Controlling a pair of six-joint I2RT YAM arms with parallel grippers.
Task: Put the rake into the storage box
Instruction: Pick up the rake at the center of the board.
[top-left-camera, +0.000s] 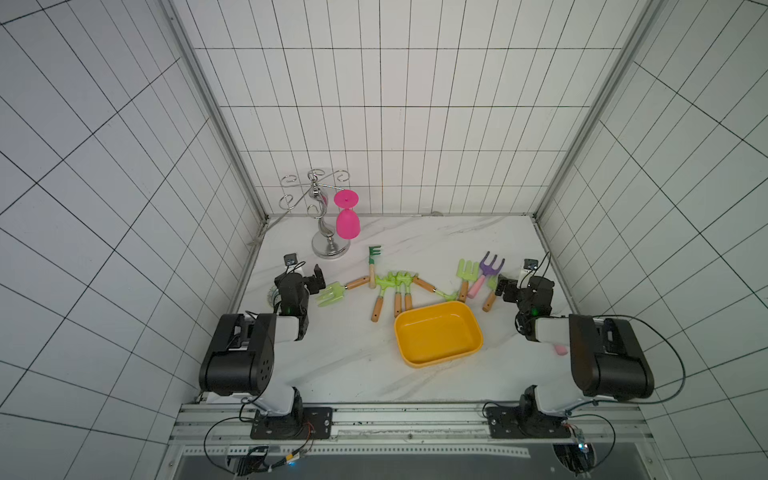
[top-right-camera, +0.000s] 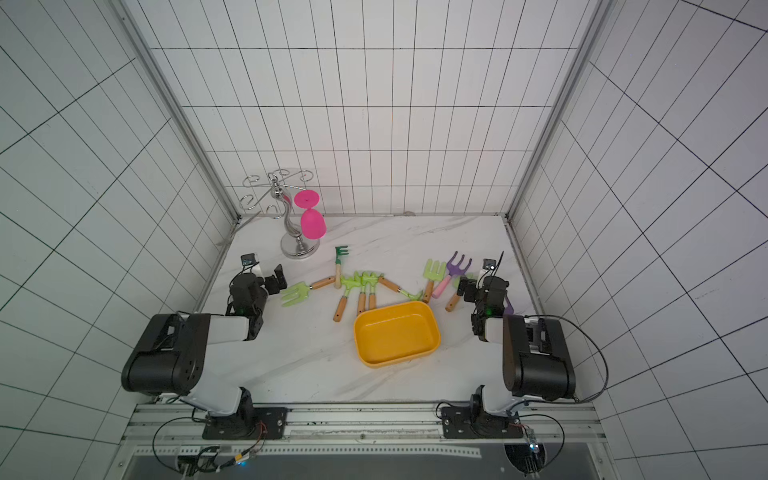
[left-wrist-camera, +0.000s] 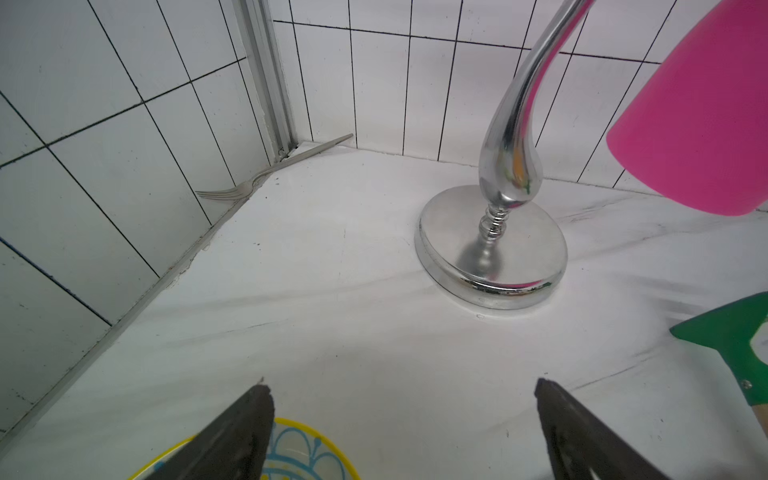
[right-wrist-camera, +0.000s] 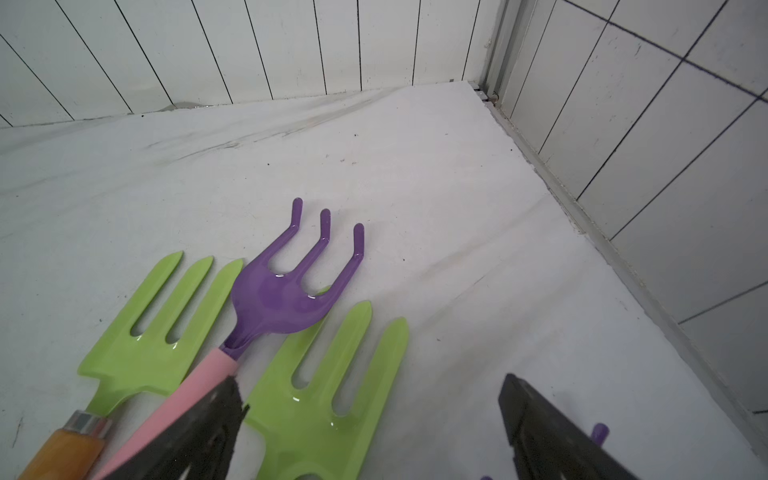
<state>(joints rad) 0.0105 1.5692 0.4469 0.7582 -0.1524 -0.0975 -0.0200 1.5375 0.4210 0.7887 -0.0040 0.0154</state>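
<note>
Your left gripper (left-wrist-camera: 403, 432) and right gripper (right-wrist-camera: 370, 432) both gape empty; tangled green rakes (top-left-camera: 397, 281) risk dragging neighbours, missing the storage box (top-left-camera: 438, 334)

Both top views: high, looking down on whole table (top-left-camera: 332, 365). Wrist cams: low, close, facing back wall (left-wrist-camera: 415, 83).
</note>
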